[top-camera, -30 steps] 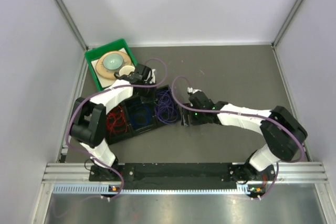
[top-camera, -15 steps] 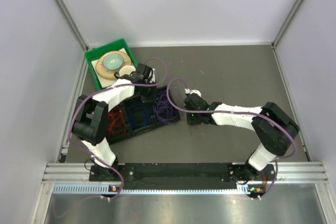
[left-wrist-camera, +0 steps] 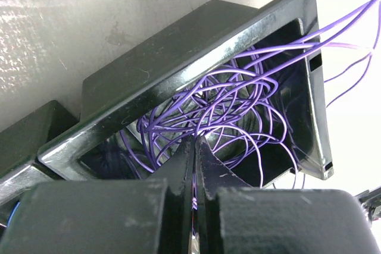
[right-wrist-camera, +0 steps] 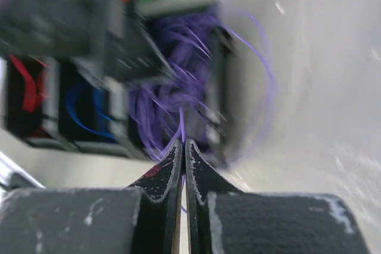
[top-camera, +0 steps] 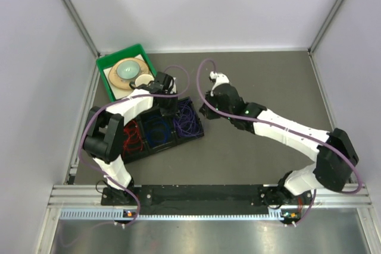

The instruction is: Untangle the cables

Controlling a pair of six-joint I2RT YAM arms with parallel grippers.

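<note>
We judge cables featherlight, limp, springy, snag-prone: pull one strand at free loop, never bundle. Purple coil in tray right-hand compartment (red, blue alongside). Left end effector and right end effector each pinch purple strand. We read no writing anywhere.
</note>
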